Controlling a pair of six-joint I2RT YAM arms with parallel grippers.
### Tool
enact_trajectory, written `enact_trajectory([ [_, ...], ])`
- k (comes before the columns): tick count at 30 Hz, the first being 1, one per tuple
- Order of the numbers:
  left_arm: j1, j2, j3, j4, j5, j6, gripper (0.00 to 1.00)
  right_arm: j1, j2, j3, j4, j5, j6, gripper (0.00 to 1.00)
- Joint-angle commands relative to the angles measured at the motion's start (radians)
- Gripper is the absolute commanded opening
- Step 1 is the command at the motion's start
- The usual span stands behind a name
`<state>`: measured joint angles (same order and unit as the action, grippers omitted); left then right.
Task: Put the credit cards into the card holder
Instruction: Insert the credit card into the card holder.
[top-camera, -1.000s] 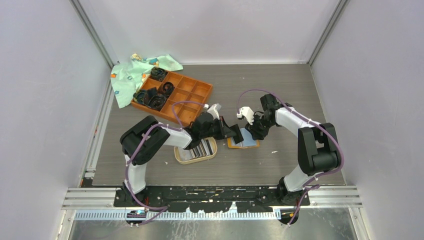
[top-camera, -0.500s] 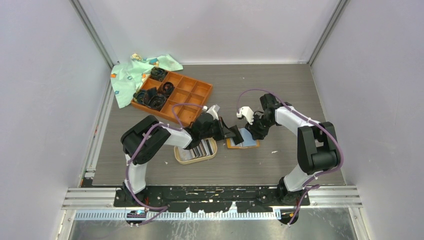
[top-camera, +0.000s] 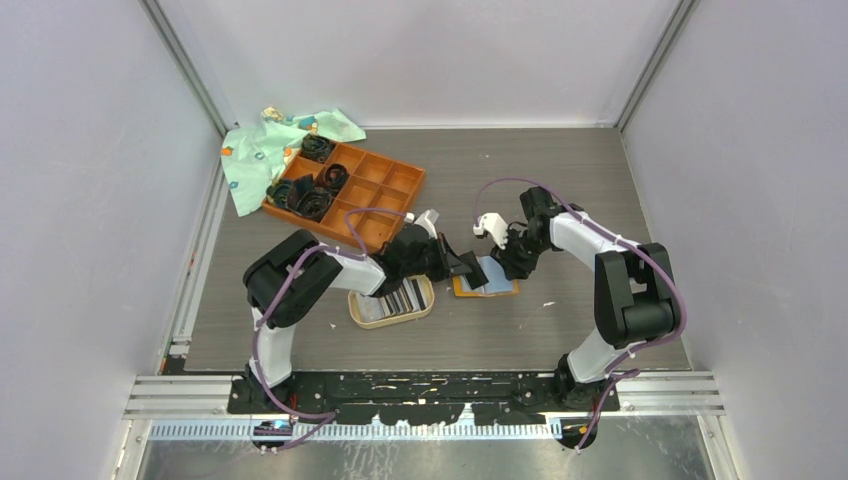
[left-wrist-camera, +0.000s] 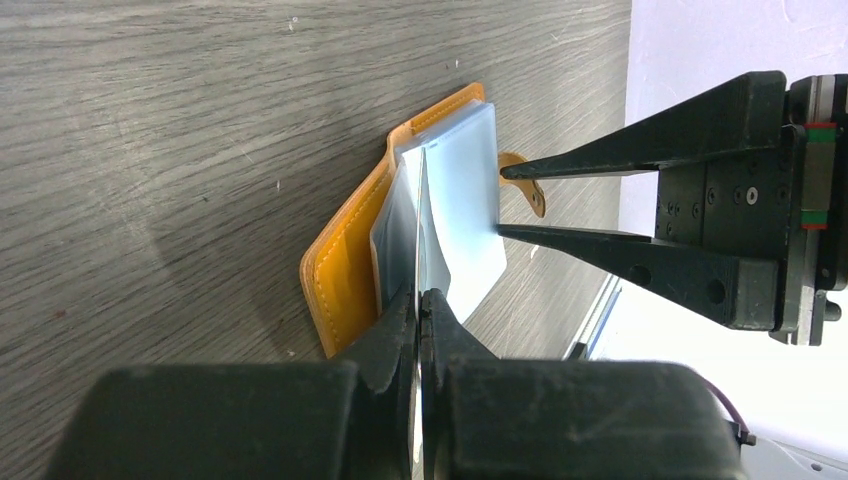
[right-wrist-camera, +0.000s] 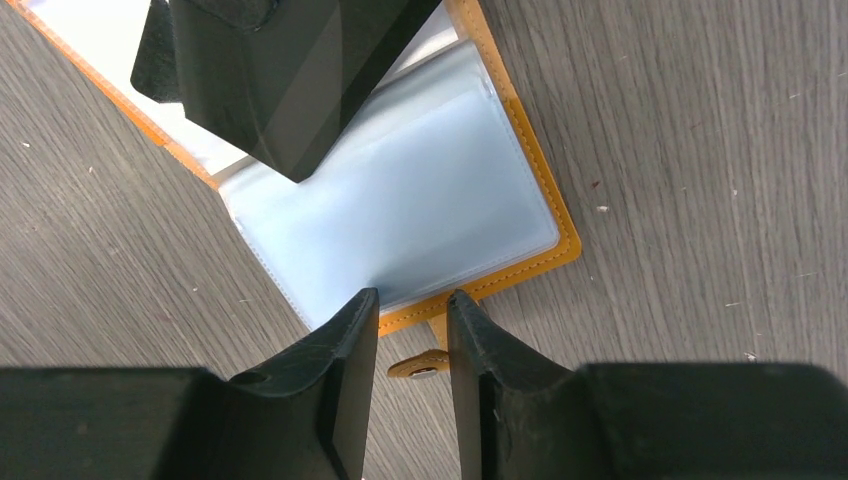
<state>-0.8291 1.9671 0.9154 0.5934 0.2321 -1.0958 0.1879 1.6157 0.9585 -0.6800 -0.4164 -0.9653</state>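
Left gripper (left-wrist-camera: 418, 300), clamped on a card (left-wrist-camera: 421, 215), might push it crooked into the card holder (left-wrist-camera: 345, 265) and bend it. Right gripper (right-wrist-camera: 412, 300) at its edge, jaws apart.

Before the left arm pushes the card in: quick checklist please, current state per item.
1. Card held firmly: ok. The left gripper is shut on a card, seen edge-on.
2. Card holder open on the table: ok. Its clear pockets face up.
3. Card edge lined up with a pocket mouth: cannot tell. No view shows the slot opening.
4. Holder steadied: cannot tell. The right gripper has its jaws apart at the edge by the snap tab. Contact is unclear.
5. Grippers apart from each other: ok. They are close, with a gap visible in the left wrist view.
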Motion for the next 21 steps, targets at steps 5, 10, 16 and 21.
enact_trajectory([
  [5, -0.006, 0.043, 0.03, -0.092, 0.027, -0.014, 0.0, 0.003, 0.026, 0.006, -0.01, 0.031, -0.008, 0.36],
  [10, -0.006, 0.054, 0.034, -0.08, 0.056, -0.02, 0.0, 0.006, 0.026, 0.006, -0.009, 0.032, -0.009, 0.37],
  [16, -0.004, 0.051, 0.035, -0.088, 0.069, -0.01, 0.0, 0.008, 0.032, 0.005, -0.01, 0.031, -0.009, 0.36],
  [21, -0.004, 0.061, 0.042, -0.072, 0.086, -0.015, 0.0, 0.015, 0.039, 0.007, -0.012, 0.037, -0.009, 0.37],
])
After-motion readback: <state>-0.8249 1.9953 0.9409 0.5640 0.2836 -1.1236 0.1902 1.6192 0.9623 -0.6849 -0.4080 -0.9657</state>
